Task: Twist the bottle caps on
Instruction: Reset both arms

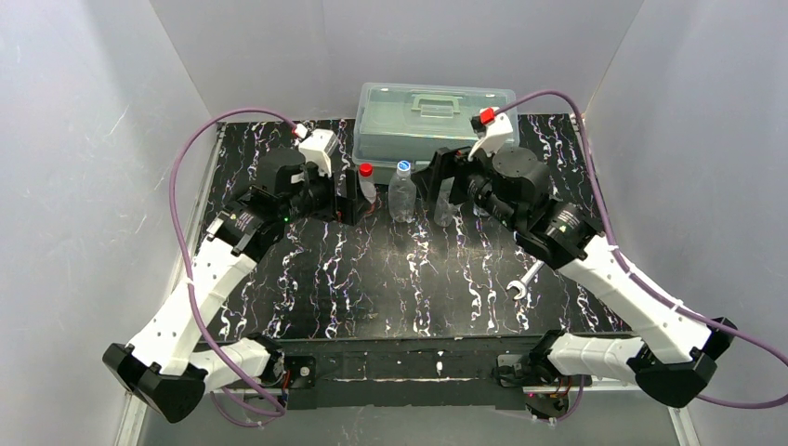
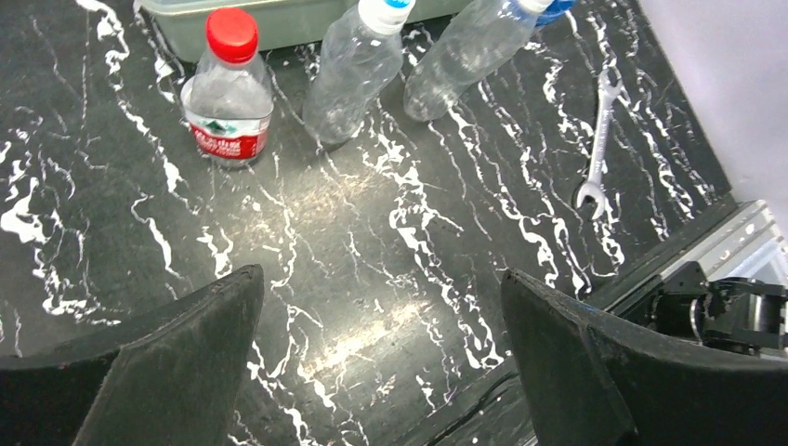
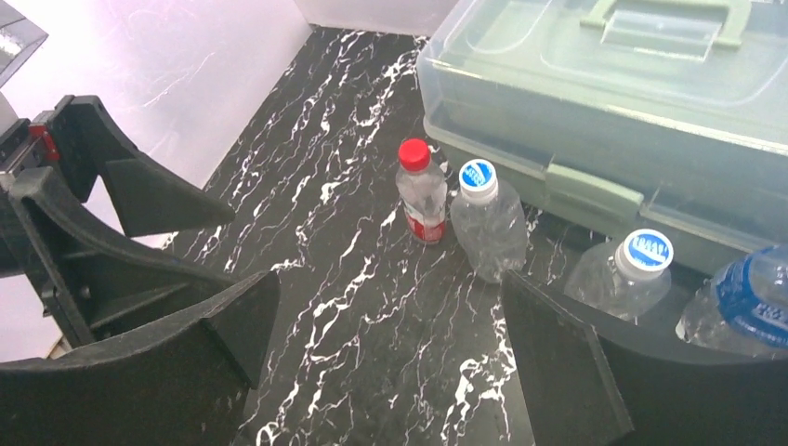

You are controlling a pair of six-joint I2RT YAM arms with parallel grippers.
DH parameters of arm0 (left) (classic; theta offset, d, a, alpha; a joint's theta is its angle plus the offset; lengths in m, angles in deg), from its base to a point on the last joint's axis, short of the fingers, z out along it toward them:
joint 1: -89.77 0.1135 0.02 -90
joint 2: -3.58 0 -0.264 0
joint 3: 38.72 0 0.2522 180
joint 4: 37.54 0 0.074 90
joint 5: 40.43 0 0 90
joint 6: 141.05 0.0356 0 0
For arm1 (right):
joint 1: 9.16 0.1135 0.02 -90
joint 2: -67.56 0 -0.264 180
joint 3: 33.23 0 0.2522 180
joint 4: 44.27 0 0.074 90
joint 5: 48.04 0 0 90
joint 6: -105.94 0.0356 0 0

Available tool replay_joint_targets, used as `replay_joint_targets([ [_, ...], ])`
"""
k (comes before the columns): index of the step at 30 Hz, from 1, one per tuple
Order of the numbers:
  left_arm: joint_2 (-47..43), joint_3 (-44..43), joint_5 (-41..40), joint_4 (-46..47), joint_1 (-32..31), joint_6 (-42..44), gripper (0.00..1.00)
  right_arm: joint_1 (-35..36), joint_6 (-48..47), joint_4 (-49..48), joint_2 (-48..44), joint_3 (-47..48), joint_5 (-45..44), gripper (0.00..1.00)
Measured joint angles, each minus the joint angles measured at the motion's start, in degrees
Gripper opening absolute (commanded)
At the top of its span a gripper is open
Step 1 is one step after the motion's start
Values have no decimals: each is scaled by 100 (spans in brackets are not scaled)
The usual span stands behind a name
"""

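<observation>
Several small clear bottles stand in a row in front of the box. The red-label bottle (image 1: 367, 186) (image 2: 228, 107) (image 3: 423, 200) wears a red cap (image 3: 414, 153). The plain bottle (image 1: 402, 193) (image 2: 351, 74) (image 3: 490, 228) wears a blue and white cap (image 3: 478, 175). A third bottle (image 1: 444, 203) (image 3: 613, 279) is also capped (image 3: 648, 251). A blue-label bottle (image 3: 753, 307) stands at the right edge. My left gripper (image 1: 351, 197) (image 2: 381, 297) is open and empty, just left of the red-label bottle. My right gripper (image 1: 437, 181) (image 3: 390, 307) is open and empty beside the third bottle.
A large translucent lidded box (image 1: 434, 116) (image 3: 604, 84) stands behind the bottles at the back of the black marbled table (image 1: 390, 279). A silver wrench (image 1: 522, 281) (image 2: 599, 139) lies at the front right. White walls enclose the sides.
</observation>
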Motion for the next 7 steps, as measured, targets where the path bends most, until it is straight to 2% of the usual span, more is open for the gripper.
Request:
replay_joint_targets([
  [7,0,0,-369,-341,-24,85,98,0,186,46,-197,-251,37,98],
])
